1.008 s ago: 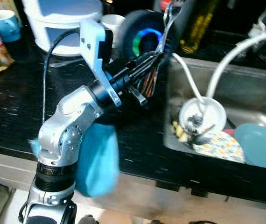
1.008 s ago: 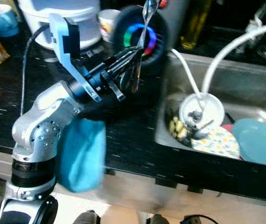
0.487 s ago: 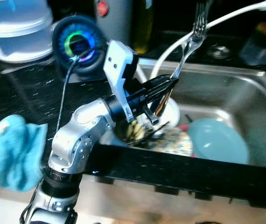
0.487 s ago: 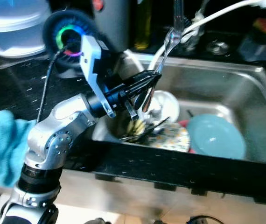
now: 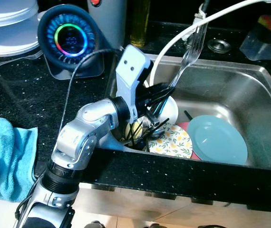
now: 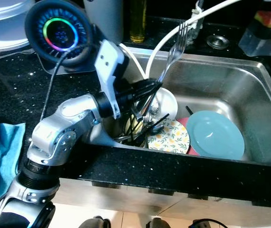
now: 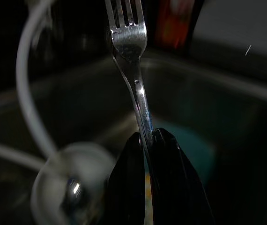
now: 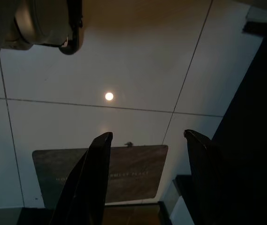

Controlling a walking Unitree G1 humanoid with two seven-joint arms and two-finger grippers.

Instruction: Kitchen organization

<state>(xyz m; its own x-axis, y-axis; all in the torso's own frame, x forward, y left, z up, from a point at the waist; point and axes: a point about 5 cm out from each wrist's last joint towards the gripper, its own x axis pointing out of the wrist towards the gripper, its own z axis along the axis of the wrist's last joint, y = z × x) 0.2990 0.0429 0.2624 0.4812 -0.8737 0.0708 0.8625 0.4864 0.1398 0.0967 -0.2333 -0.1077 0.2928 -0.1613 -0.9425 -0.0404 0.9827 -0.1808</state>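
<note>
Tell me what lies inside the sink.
In the sink: a teal plate, a floral plate, a white bowl and dark utensils. The plates hide whatever is underneath.

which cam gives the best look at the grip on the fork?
Left wrist view: the left gripper is shut on the fork low on its handle, tines up, close and sharp. The eye views show the fork held over the sink from farther off, with the grip point partly hidden. The right wrist view faces floor tiles.
</note>
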